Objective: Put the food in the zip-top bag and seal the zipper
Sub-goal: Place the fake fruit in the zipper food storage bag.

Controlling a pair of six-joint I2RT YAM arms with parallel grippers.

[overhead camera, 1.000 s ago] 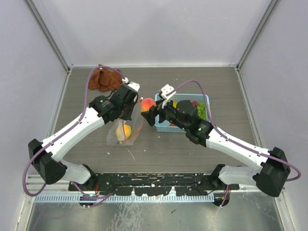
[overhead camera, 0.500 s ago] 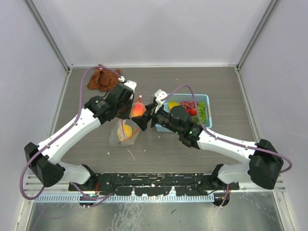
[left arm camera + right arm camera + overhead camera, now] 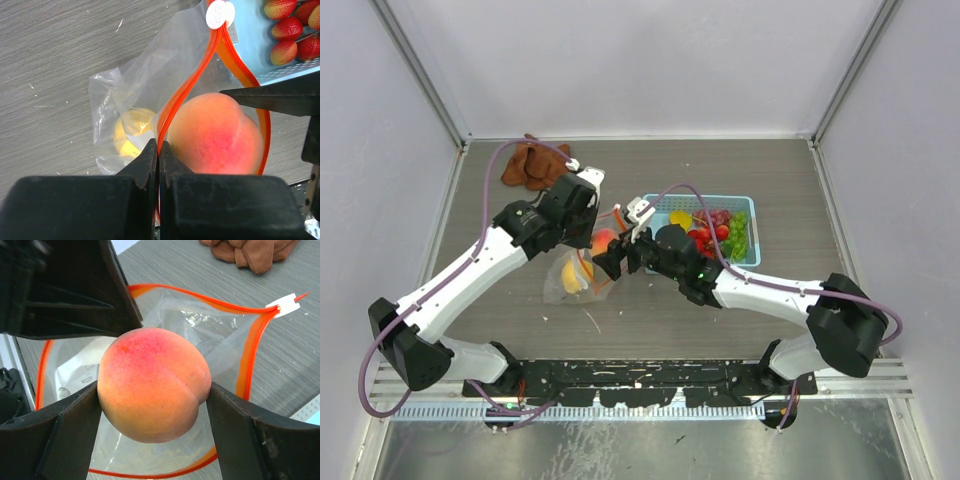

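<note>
Hanging over the open mouth of the zip-top bag [image 3: 150, 70], the peach [image 3: 152, 382] is squeezed between the right fingers [image 3: 235, 430], one on each side of it. In the right wrist view the orange zipper [image 3: 187, 87] makes a loop all the way around the peach, so the fruit looks to be sitting right in the opening. I think the next move is only to go down a little and let go.

The left fingers [image 3: 142, 165] are pinched tight on one side of the zipper, holding that edge up so the mouth stays wide. The mouth is broad and rounded. It runs from the pinch to the white slider tab [image 3: 216, 13] at the far end, and the peach fills the wide middle part. One yellow piece [image 3: 131, 132] lies deep in the bag.

The bag sits on the desk [image 3: 650, 165] between the two arms. Just beside it is the blue basket [image 3: 700, 197] with strawberries [image 3: 286, 27] in it. A brown cloth [image 3: 525, 165] lies far back.
</note>
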